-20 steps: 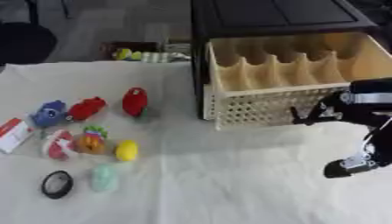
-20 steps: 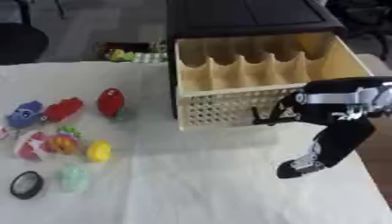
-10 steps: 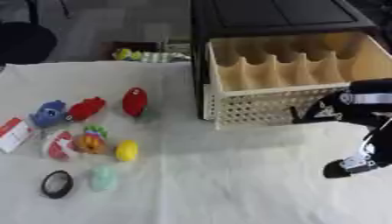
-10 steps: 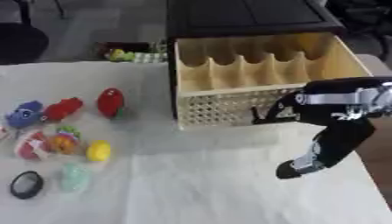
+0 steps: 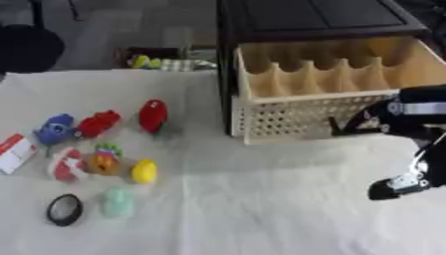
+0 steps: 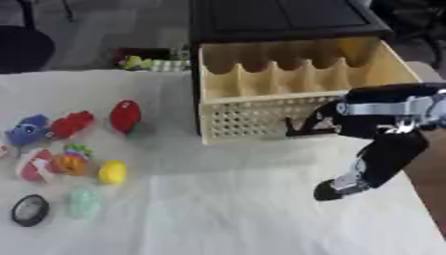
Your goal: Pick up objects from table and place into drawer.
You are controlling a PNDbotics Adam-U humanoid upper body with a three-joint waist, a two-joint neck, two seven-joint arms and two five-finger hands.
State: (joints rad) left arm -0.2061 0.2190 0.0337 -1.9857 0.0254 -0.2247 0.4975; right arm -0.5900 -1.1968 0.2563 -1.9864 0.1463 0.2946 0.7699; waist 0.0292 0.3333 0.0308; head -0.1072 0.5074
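— Toys lie in a bunch on the left side of our tabletop [image 5: 261, 209]. What do we see there?

— We see a red toy [image 5: 153, 115] standing nearest the drawer, a second red toy [image 5: 97, 123] and a blue toy [image 5: 54, 128] left of it. Nearer to us are a yellow toy [image 5: 144, 171], an orange toy [image 5: 104, 160], a red and white toy [image 5: 64, 166], a pale green toy [image 5: 118, 201] and a black ring [image 5: 64, 209]. A red and white card [image 5: 12, 152] sits at the left edge.

— And the drawer [image 6: 261, 117]?

— It is pulled open on the far right, with wavy walls inside. We see no toy in it.

— Where is our right hand [image 6: 335, 188]?

— It hangs low on the right, near the drawer's front, well apart from the toys. Its fingers point left and touch the drawer, but we cannot tell if they are curled. Our left hand does not show.
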